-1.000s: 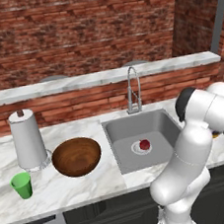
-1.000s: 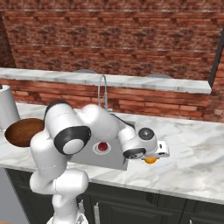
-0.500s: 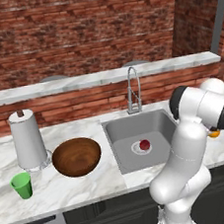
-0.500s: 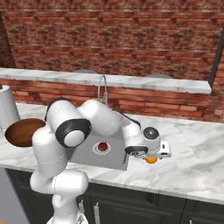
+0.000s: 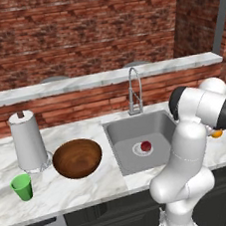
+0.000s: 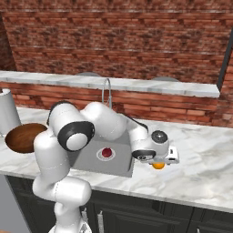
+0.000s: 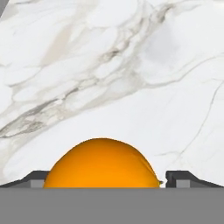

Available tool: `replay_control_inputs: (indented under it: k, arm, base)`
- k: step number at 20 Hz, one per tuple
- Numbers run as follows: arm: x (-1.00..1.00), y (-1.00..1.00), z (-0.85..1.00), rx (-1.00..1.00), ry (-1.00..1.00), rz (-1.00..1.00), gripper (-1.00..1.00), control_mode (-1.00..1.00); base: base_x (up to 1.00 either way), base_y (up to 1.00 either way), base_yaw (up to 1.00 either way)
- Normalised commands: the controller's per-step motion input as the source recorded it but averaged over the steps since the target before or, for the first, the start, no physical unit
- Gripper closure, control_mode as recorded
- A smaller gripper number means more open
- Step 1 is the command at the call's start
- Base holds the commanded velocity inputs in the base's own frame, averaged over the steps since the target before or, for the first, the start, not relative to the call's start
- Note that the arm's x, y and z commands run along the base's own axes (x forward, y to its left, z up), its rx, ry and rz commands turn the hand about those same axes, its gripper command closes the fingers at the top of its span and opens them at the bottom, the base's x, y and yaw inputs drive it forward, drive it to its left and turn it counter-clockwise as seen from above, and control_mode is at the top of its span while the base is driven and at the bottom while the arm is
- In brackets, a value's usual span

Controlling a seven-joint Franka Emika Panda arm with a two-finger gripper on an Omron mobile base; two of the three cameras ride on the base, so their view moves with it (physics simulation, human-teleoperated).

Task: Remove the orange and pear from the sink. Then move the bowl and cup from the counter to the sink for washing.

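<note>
The orange (image 7: 101, 164) rests on the white marble counter (image 7: 109, 65) right of the sink (image 5: 125, 133). It lies between the fingertips of my open gripper (image 6: 159, 160), with a thin gap on one side. From the left base the orange (image 5: 217, 134) peeks out behind my forearm. The dark red pear (image 5: 146, 146) lies on the sink's drain. Left of the sink stands the brown wooden bowl (image 5: 77, 158), and the green cup (image 5: 22, 187) stands near the counter's front left.
A paper towel roll (image 5: 28, 140) stands behind the bowl. The curved steel tap (image 5: 134, 90) rises at the sink's back edge. A higher marble ledge (image 5: 100, 78) runs along the brick wall. Bare counter (image 6: 205, 173) stretches right of the orange.
The jaws have widened around the orange, which now sits on the counter. The arm's elbow has swung a little; the hand stays over the same spot.
</note>
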Motion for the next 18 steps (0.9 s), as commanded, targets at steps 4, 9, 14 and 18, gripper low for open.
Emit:
replay_control_inputs:
  k: [4, 9, 14, 18]
  arm:
    - [-0.01, 0.02, 0.01, 0.05, 0.05, -0.01, -1.00, -1.00]
    - [-0.01, 0.01, 0.05, 0.01, 0.03, 0.00, -1.00, -1.00]
    - [0.00, 0.01, 0.10, 0.00, 0.00, 0.00, -1.00, -1.00]
    - [0.00, 0.02, 0.13, 0.00, 0.00, 0.00, -1.00, -1.00]
  base:
    - [0.00, 0.00, 0.00]
    - [0.00, 0.00, 0.00]
    - [0.00, 0.00, 0.00]
    - [0.00, 0.00, 0.00]
